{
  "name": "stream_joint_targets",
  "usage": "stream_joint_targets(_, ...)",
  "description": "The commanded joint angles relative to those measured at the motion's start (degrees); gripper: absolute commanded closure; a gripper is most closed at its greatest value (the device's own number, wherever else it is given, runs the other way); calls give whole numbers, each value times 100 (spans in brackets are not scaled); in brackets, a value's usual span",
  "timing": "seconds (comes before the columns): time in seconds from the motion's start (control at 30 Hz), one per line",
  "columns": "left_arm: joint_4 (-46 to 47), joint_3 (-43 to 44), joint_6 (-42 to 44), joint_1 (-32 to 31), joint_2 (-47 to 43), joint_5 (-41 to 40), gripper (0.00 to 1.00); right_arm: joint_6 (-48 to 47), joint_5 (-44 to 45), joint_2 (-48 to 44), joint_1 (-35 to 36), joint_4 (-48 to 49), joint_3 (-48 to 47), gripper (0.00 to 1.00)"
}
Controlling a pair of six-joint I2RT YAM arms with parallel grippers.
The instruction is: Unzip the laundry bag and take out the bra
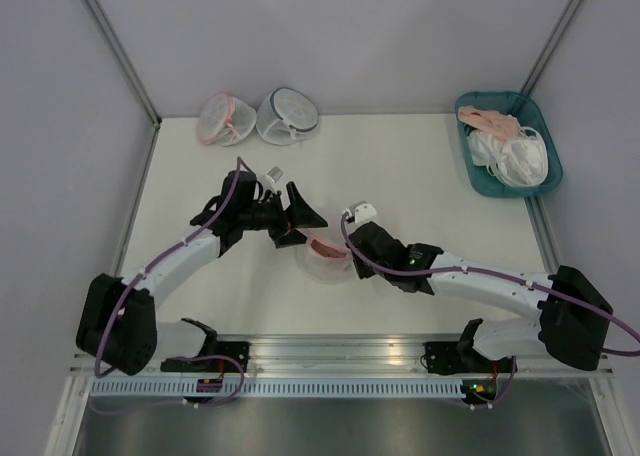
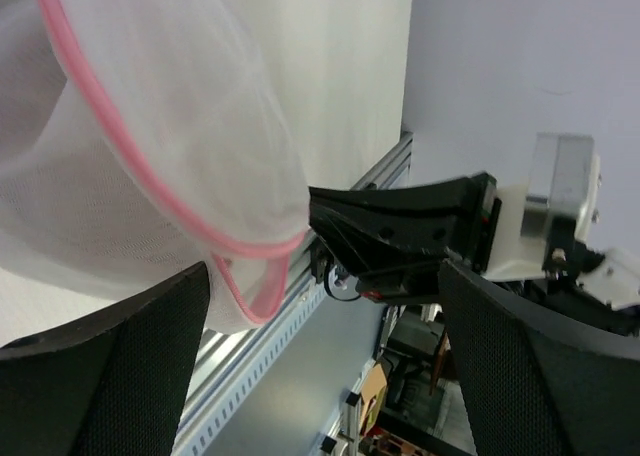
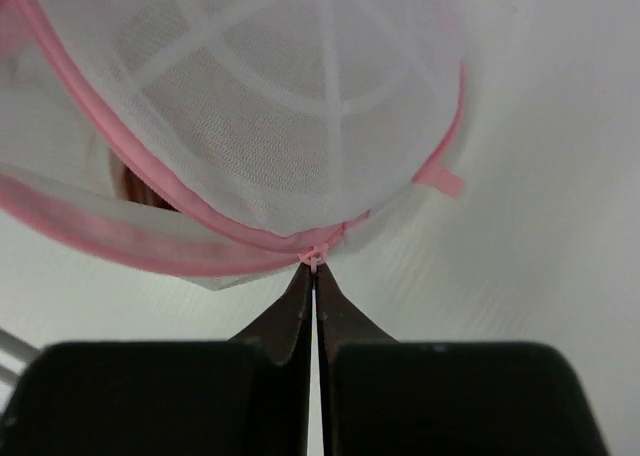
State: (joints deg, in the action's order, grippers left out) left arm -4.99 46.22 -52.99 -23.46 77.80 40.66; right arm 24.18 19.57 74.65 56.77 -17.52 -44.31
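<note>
Two grippers we list: right gripper [image 3: 316,272], clenched on the zipper pull [image 3: 316,253] of the laundry bag [image 1: 325,256] at mid-table; left gripper [image 1: 306,224], spread wide, just beside it; beyond, teal tray [image 1: 495,97] at the far right.

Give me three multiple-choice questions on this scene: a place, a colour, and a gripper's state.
1. Where on the white table is the teal plastic tray? A far right corner; B far left corner; C between the arms.
2. The white mesh laundry bag has a zipper rim coloured: A green; B pink; C black.
3. The right gripper is: A wide open; B holding the tray; C shut on the bag's zipper.
Answers: 1 A, the top view shows it there; 2 B, pink edging in both wrist views; 3 C, its fingertips meet at the zipper.
</note>
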Motion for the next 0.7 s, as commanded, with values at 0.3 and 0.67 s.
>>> stream_joint_targets(0.3, -2515, -481, 141, -44, -2857, -842, 1, -502, -2404, -381, -8, 960, 81, 100)
stream_joint_targets(0.67, -1339, -1335, -466, -237, -2464, -639, 1, -520, -3328, -135, 0, 1295, -25, 99)
